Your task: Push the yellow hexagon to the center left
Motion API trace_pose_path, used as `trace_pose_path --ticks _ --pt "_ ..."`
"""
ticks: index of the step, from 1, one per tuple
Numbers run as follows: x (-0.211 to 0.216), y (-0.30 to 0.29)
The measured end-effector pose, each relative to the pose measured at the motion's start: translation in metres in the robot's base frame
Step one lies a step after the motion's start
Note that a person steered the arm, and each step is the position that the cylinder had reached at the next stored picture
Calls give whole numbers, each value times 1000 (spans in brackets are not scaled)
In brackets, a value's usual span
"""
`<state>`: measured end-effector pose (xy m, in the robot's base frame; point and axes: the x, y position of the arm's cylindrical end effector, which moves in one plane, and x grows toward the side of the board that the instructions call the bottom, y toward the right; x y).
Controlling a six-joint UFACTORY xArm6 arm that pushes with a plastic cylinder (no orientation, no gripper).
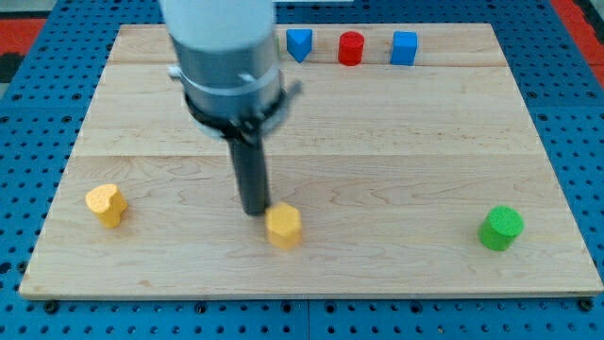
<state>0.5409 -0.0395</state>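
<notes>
My tip (255, 210), a bare rod gripping nothing, touches the upper-left of the yellow hexagon (283, 227), which looks light, rigid, slide-prone; I'd push its right face.

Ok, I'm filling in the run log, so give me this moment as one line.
tip: touching yellow hexagon, on its upper left | yellow heart: far left | green cylinder: lower right | hexagon not yet at center left

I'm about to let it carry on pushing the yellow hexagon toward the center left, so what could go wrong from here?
1. My tip sits at the upper left of the yellow hexagon, the side it should travel toward; pushing now may send it right or down.
2. The hexagon is near the board's bottom edge and could slide off.
3. The yellow heart-shaped block lies to the left and might get bumped.
</notes>
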Motion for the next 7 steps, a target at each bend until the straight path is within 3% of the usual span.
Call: trace_pose_path --ticks 1,2,3,4,6,7 --pt "4 34" --pt "9 -43" --pt "76 -18" --pt "77 23" --pt "27 95" --pt "-30 77"
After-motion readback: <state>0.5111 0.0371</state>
